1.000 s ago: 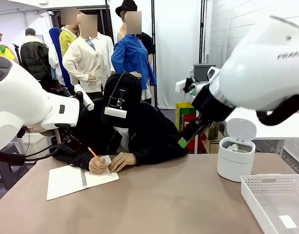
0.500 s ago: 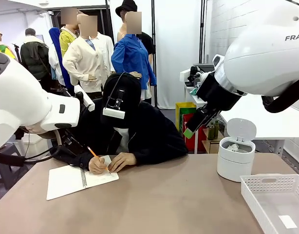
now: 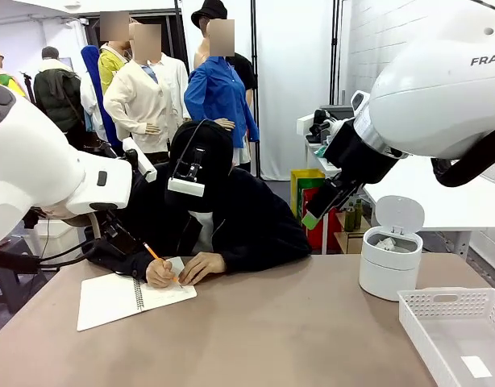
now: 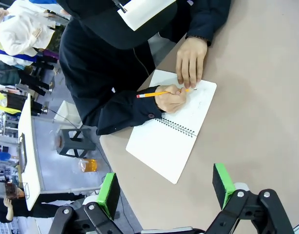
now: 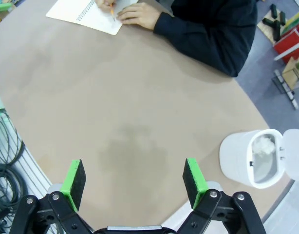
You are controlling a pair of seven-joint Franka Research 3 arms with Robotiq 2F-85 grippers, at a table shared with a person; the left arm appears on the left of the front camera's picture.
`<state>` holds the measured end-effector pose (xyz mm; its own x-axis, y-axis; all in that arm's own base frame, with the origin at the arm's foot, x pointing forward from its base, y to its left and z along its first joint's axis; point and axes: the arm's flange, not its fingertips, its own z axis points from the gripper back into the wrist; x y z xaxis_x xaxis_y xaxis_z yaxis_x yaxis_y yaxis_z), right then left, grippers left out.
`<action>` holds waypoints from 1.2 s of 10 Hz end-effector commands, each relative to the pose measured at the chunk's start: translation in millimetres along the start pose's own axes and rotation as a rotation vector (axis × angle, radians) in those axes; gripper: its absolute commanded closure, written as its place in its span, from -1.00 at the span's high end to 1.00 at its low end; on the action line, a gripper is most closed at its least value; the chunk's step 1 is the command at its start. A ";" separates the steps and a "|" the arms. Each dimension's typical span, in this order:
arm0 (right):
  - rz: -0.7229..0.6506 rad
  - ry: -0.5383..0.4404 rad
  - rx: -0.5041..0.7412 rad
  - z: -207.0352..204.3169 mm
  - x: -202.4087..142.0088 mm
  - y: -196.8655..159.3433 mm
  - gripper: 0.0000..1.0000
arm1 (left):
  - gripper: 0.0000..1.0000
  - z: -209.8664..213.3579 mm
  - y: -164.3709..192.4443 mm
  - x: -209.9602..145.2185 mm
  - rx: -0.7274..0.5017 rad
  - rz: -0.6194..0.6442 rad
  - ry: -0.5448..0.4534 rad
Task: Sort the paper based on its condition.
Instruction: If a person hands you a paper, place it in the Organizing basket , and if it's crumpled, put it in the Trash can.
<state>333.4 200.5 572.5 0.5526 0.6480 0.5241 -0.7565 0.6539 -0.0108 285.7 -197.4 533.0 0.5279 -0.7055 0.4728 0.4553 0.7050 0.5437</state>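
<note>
A person at the far side writes with an orange pencil (image 3: pixel 153 251) in an open spiral notebook of white paper (image 3: pixel 131 296) (image 4: pixel 173 141) (image 5: pixel 86 12). Crumpled paper (image 3: pixel 386 242) (image 5: pixel 263 145) lies inside a white bin (image 3: pixel 390 270) (image 5: pixel 247 161) whose lid stands up. A flat white slip (image 3: pixel 476 367) lies in the white basket (image 3: pixel 465 305). My left gripper (image 4: pixel 165 191) hovers open high up, to the left of the notebook. My right gripper (image 5: pixel 134 183) hangs open over bare table, well above it, with the bin off to one side. Nothing is between either pair of fingers.
The person's other hand (image 3: pixel 201 266) rests on the notebook page. The brown table (image 3: pixel 280 330) is bare between notebook and bin. My right arm's green-tipped finger (image 3: pixel 310 219) hangs in the air left of the bin. Cables (image 5: pixel 3 161) run beside the table edge.
My right arm has lifted and swung a little to the right, then held still. The person keeps writing; the left arm has not moved.
</note>
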 end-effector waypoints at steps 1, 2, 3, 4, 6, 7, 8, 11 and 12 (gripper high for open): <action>0.005 -0.019 0.012 0.4 1.6 0.9 1.00 | 1.00 -0.4 5.6 2.9 -0.079 0.043 0.009; -0.014 -0.044 0.024 2.1 4.0 1.2 1.00 | 1.00 1.3 16.5 5.9 -0.214 0.079 -0.020; -0.016 -0.060 0.030 3.0 4.1 1.0 1.00 | 1.00 -0.2 24.6 8.1 -0.284 0.097 -0.036; -0.015 -0.078 0.039 4.6 3.8 2.4 1.00 | 1.00 -3.7 32.3 8.5 -0.356 0.115 -0.046; 0.016 -0.102 0.027 16.7 5.8 9.8 1.00 | 1.00 5.6 45.1 12.7 -0.413 0.139 -0.084; 0.020 -0.114 0.019 24.4 7.6 12.8 1.00 | 1.00 15.0 52.2 13.2 -0.412 0.150 -0.115; 0.024 -0.126 0.013 34.4 10.6 13.0 1.00 | 1.00 23.2 57.8 14.1 -0.423 0.157 -0.145; 0.005 -0.137 0.013 69.2 24.5 1.7 1.00 | 1.00 53.7 77.5 19.5 -0.406 0.151 -0.203; 0.001 -0.127 0.004 77.7 29.2 -1.0 1.00 | 1.00 58.6 87.0 20.6 -0.394 0.157 -0.202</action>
<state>316.8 191.1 647.5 0.4946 0.5812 0.6462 -0.7537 0.6571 -0.0142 290.5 -164.4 625.8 0.4864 -0.5455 0.6825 0.6199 0.7660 0.1705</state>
